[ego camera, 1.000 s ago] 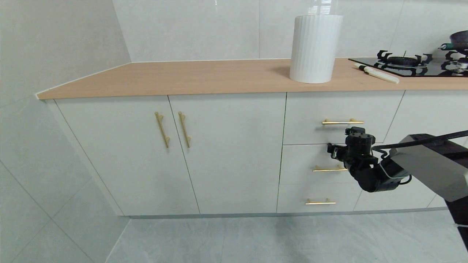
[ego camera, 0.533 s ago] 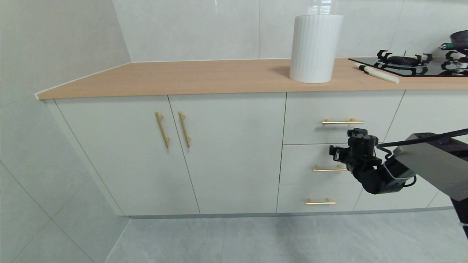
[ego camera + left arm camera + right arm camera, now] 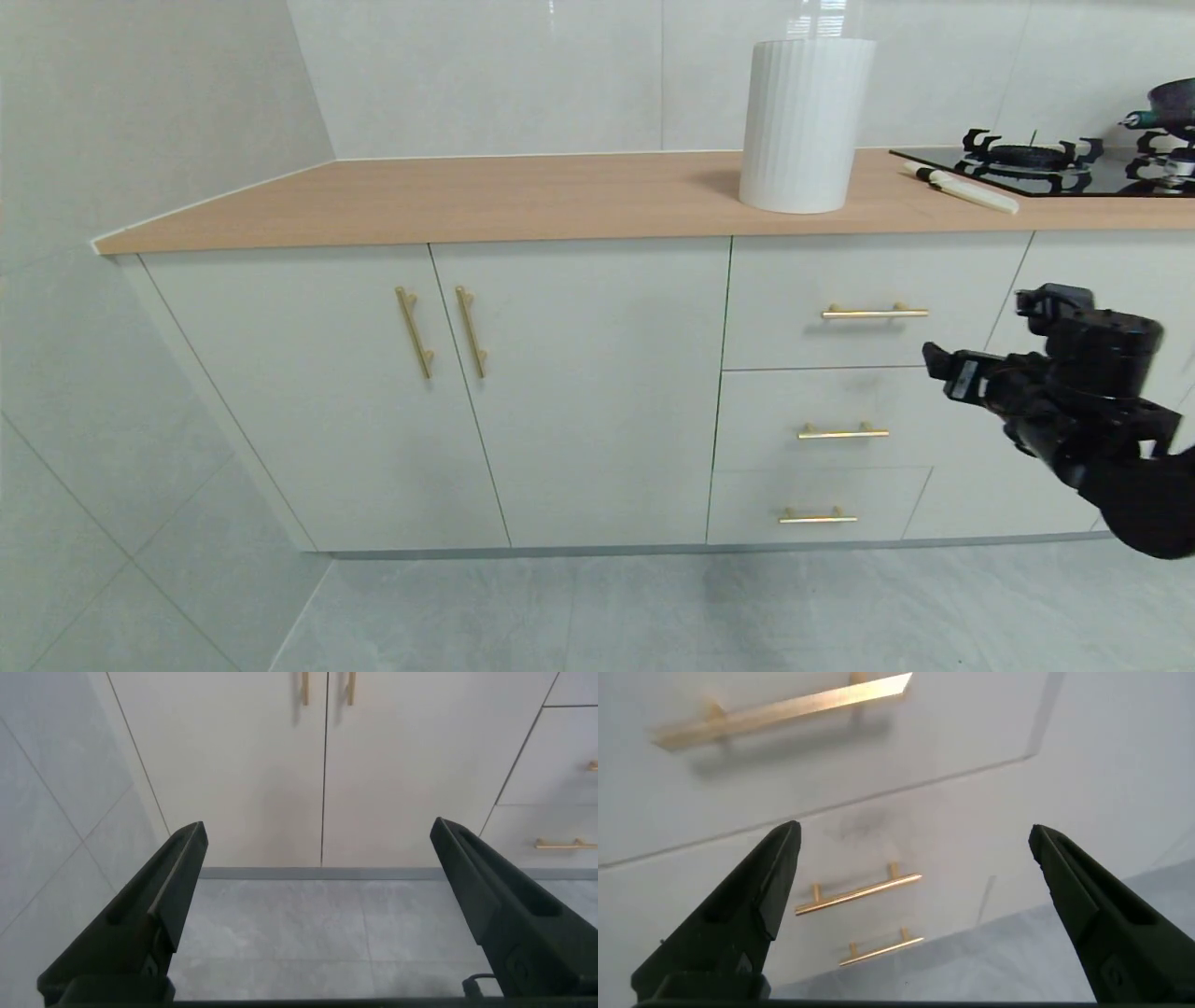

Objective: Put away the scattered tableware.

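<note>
The right gripper hangs wide open, holding nothing, before the drawers, the left gripper is equally spread and empty, and what may be a knife lies on the counter.

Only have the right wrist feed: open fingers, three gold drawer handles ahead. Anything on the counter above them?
Observer: One pale knife-like utensil lies on the countertop, at the near left edge of the hob.
Operator: Anything else up there?
Observer: A tall white ribbed container stands upright to the left of the utensil, apart from it.
Operator: Left arm?
Observer: The left gripper is open and holds nothing. It faces the base of the double-door cabinet and the floor.
</note>
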Robot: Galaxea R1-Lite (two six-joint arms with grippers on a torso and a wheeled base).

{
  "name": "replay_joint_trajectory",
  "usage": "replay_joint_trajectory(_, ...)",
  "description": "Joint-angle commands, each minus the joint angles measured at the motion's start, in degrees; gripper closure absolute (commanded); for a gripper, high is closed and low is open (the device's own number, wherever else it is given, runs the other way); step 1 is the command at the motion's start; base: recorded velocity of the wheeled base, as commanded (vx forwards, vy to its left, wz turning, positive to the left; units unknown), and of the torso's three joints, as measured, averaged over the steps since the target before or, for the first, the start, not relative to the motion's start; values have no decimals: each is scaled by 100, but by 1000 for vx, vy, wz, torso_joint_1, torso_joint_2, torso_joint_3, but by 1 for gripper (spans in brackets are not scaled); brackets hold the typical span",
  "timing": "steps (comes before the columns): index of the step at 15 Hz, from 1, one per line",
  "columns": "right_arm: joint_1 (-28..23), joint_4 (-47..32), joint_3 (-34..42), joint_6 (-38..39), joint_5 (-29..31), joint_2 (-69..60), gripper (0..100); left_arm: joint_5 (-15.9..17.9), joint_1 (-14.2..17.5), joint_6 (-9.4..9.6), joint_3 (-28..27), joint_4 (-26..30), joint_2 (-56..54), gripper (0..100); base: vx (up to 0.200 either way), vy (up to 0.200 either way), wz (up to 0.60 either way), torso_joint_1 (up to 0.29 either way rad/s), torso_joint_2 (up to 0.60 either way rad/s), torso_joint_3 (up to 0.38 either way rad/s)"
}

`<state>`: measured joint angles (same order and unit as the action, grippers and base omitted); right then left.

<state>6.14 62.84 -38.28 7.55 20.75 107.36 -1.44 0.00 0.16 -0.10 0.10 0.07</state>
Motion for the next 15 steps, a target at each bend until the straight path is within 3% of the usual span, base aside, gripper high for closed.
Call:
replay_joint_trajectory(1, 1, 246, 1657, -456, 26, -2589, 0, 3, 0, 2, 1, -1, 1, 0, 0, 0, 0, 0, 0, 0)
replay_joint_trajectory(3, 1, 149, 2290, -1124, 61, -3802, 0, 3, 0, 2, 1, -1, 1, 0, 0, 0, 0, 0, 0, 0)
replay_joint_trajectory(6, -298, -615, 2808, -1273, 122, -5164, 0, 3, 0, 2, 1, -1, 1, 0, 0, 0, 0, 0, 0, 0)
replay_joint_trajectory(8, -1010, -2118, 2782, -1590, 166, -6860, 0, 3, 0, 2, 1, -1, 1, 0, 0, 0, 0, 0, 0, 0)
replay_joint_trajectory(10, -1098, -3700, 2509, -1669, 52, -8231, 0, 3, 0, 2, 1, -1, 1, 0, 0, 0, 0, 0, 0, 0)
replay_joint_trajectory(12, -1010, -5150, 2316, -1642, -510, -9225, 0, 3, 0, 2, 1, -1, 1, 0, 0, 0, 0, 0, 0, 0)
replay_joint_trajectory(15, -966, -5924, 2378, -1581, -1003, -9954, 0, 3, 0, 2, 1, -1, 1, 0, 0, 0, 0, 0, 0, 0)
